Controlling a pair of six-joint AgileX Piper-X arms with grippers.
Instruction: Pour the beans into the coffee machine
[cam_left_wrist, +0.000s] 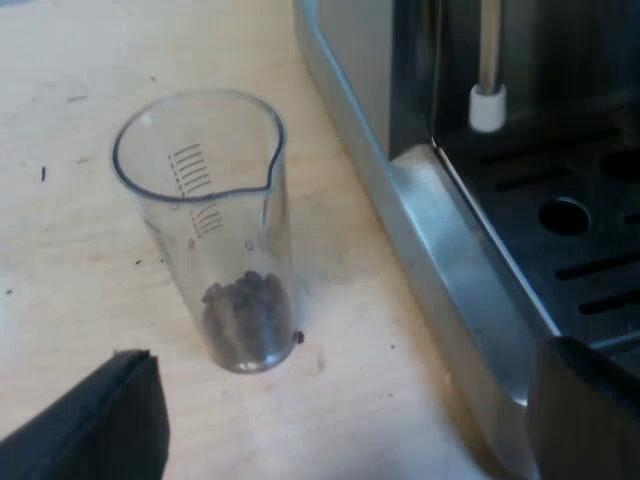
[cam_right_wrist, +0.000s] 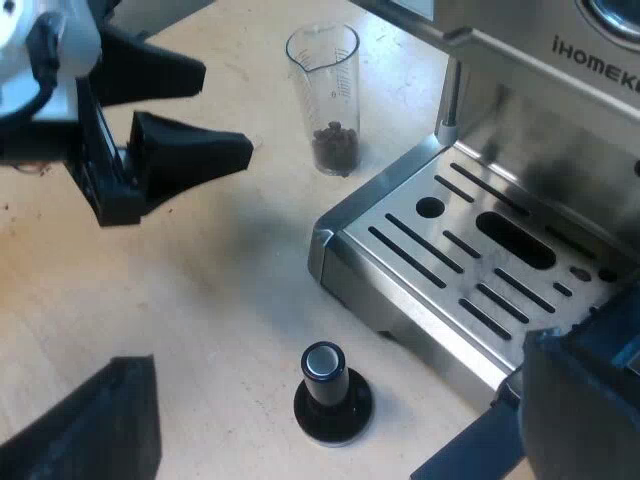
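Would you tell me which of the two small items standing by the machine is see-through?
The measuring glass, with beans at its bottom; the tamper is solid black.

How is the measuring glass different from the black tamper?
The measuring glass is clear and tall; the tamper is black and squat. The measuring glass holds coffee beans; the tamper holds nothing. Both stand upright on the table.

Soft warm light, glare on espresso machine
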